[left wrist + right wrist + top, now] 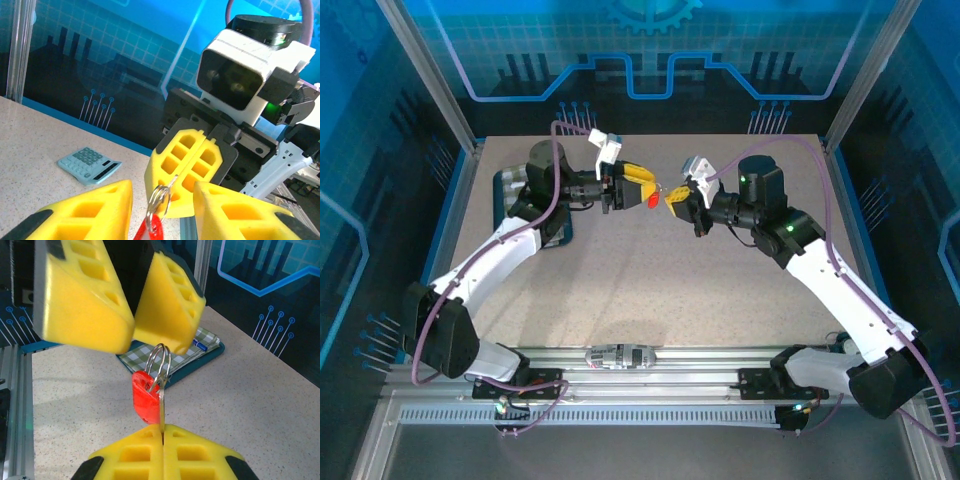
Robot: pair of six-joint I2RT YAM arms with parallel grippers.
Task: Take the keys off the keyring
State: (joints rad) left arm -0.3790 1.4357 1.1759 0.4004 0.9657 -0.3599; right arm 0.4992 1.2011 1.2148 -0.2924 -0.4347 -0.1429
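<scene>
Keyring (159, 360) with its red tag (145, 397) sits mid-frame, just below the left gripper (136, 340), whose jaws stand apart. Right gripper (163, 432), bottom centre, is clamped on the key (162, 407).

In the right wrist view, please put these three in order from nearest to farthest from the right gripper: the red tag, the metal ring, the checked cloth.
1. red tag: just above the right gripper, left of the key that it pinches.
2. metal ring: higher up; the tag hangs on it.
3. checked cloth: lying well behind the ring, to the right.
</scene>
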